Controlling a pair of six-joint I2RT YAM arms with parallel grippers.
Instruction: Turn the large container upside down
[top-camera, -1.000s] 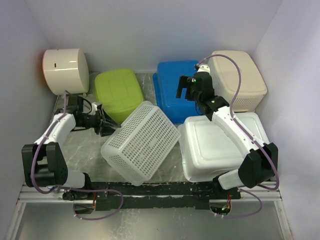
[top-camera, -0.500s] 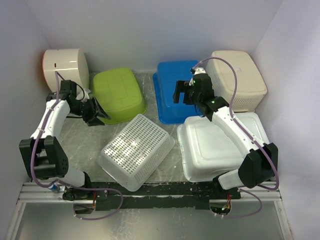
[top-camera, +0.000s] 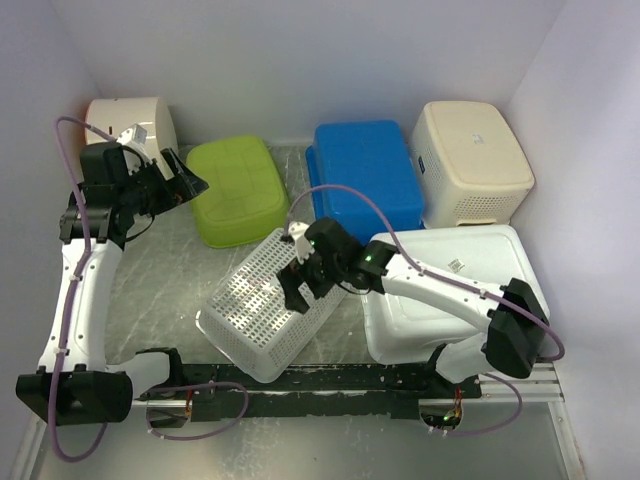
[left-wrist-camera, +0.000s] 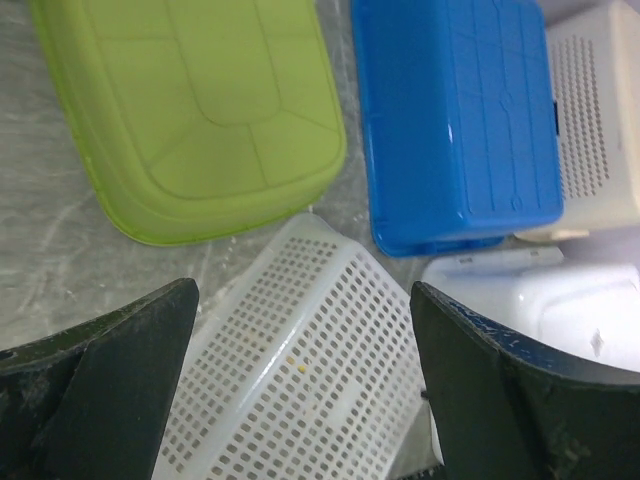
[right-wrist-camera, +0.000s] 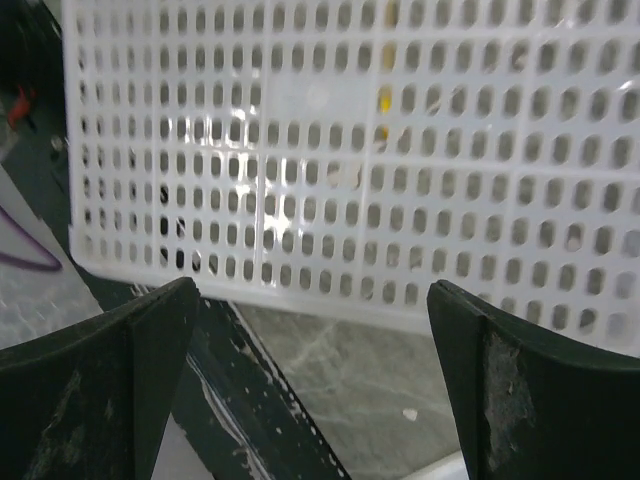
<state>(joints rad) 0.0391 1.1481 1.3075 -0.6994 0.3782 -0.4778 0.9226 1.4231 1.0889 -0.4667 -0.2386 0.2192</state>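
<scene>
The large container (top-camera: 430, 328) is a white perforated basket lying base up at the front middle. Part of this large container (left-wrist-camera: 560, 300) shows in the left wrist view. My right gripper (top-camera: 300, 285) hangs open over it, with nothing between the fingers. In the right wrist view the right gripper (right-wrist-camera: 315, 385) frames bare table just below the basket's rim (right-wrist-camera: 350, 150). My left gripper (top-camera: 185, 182) is open and raised at the back left, away from the container.
A green tub (top-camera: 238, 188), a blue tub (top-camera: 365, 180) and a cream perforated basket (top-camera: 475, 160) stand base up along the back. A white round bin (top-camera: 130, 118) sits in the back left corner. A black rail (top-camera: 330, 380) runs along the near edge.
The left gripper let go of the white perforated basket, which dropped from a tilt to lie base up, and the arm rose to the back left. The right arm swung from the blue tub to over the basket.
</scene>
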